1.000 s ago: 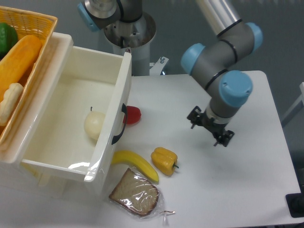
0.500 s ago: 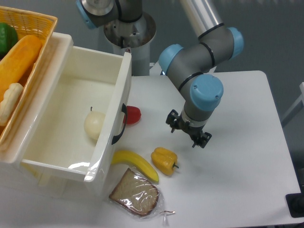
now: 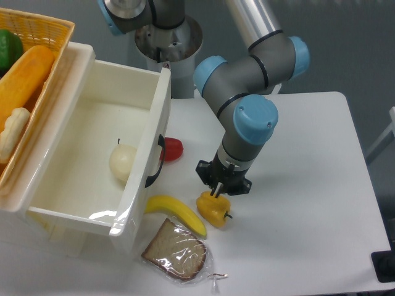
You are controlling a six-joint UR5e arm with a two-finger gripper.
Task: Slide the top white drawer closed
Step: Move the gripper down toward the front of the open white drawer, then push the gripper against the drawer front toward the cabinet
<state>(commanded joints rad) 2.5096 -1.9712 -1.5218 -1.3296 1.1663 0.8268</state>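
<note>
The top white drawer (image 3: pixel 92 139) is pulled far out to the right, and its front panel with the black curved handle (image 3: pixel 155 161) faces the table. A pale round fruit (image 3: pixel 122 161) lies inside it. My gripper (image 3: pixel 217 190) points down to the right of the drawer front, about a hand's width from the handle and just above a yellow pepper (image 3: pixel 214 211). Its fingers show below the wrist, nearly closed together. It holds nothing that I can see.
A red fruit (image 3: pixel 174 148) sits against the drawer front by the handle. A banana (image 3: pixel 176 213) and wrapped bread (image 3: pixel 174 250) lie below the front's lower end. A woven basket (image 3: pixel 37 28) of produce stands on the cabinet top left. The arm's base (image 3: pixel 168 43) stands behind the drawer.
The gripper has swept left and toward the front across the table, from the right half to just above the yellow pepper near the drawer front. The drawer has not moved.
</note>
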